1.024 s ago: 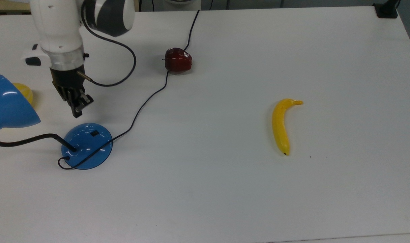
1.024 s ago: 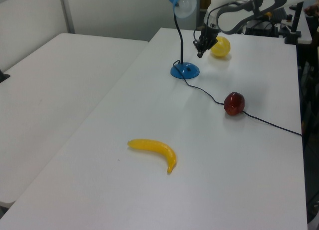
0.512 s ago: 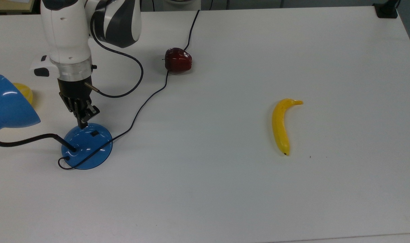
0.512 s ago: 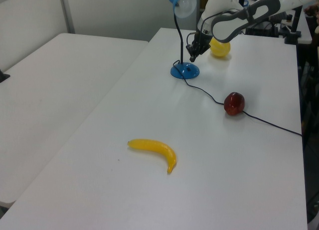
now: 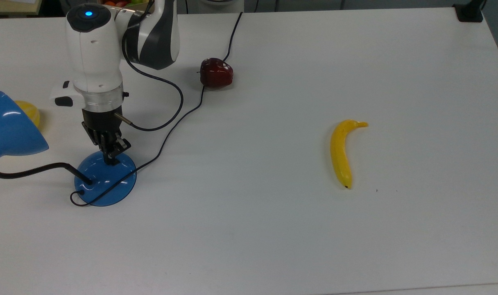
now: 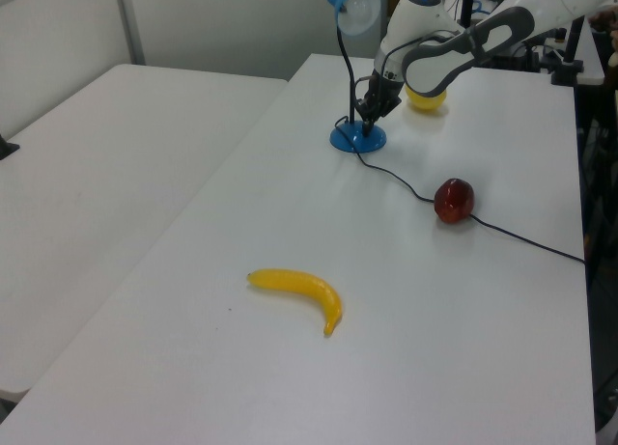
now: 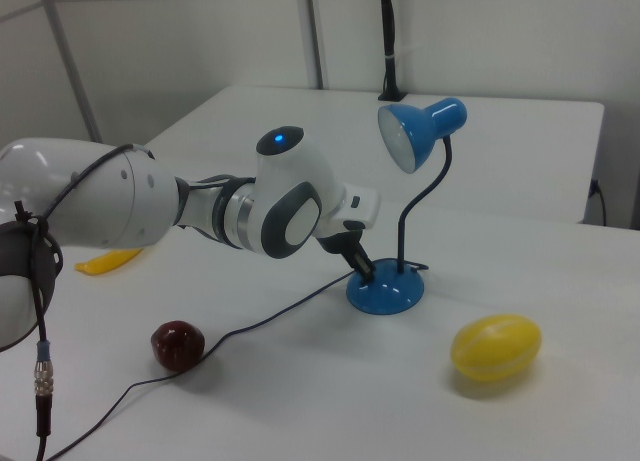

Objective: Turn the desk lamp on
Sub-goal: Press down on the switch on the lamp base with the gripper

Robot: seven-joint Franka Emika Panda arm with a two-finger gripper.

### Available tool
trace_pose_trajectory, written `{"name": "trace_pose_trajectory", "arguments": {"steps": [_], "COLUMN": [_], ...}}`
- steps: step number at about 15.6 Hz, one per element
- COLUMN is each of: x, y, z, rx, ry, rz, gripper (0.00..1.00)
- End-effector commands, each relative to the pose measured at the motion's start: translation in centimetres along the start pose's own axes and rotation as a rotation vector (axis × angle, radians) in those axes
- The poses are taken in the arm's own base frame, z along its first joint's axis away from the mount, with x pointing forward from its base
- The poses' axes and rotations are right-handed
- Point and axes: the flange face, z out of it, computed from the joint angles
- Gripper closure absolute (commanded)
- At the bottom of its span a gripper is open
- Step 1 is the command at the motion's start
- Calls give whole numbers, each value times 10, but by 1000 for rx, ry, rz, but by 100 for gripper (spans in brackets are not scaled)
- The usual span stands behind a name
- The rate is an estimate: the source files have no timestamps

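White table (image 5: 273, 246) is carrying five things, and I am going by the top view, from its left to its right. One lamp (image 5: 105, 180) is standing at the left side, its blue shade (image 5: 7, 127) reaching the picture's left edge, its black neck (image 5: 32, 171) bending down to the round blue base. One yellow round fruit (image 5: 30, 112) is peeking from behind the shade. One gripper (image 5: 112, 157) is pointing down onto the far part of the base, its tip touching the dome or just above it; I cannot tell which. The fingers are looking closed together with nothing between them. One black cord (image 5: 171, 129) is running from the base toward the far edge, passing beside one dark red apple (image 5: 216, 73). One banana (image 5: 342, 152) is lying well apart to the right, alone.
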Motion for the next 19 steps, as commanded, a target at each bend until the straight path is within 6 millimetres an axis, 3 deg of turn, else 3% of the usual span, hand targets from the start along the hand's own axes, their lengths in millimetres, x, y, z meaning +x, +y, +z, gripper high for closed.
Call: {"name": "trace_pose_trajectory", "arguments": {"steps": [1,6,8,11,16,19], "x": [3,2,-4,-1,16,14], "y": [-4,-5,-5,-4,-4,-5], "z": [8,13,25,20,-26,-51], "rx": [-9,-24,-39,-44,-31,-74], "ry": [19,23,13,23,67,1], "rz": [6,-11,-16,-6,13,15], "gripper": [100,100,100,100,100,100]}}
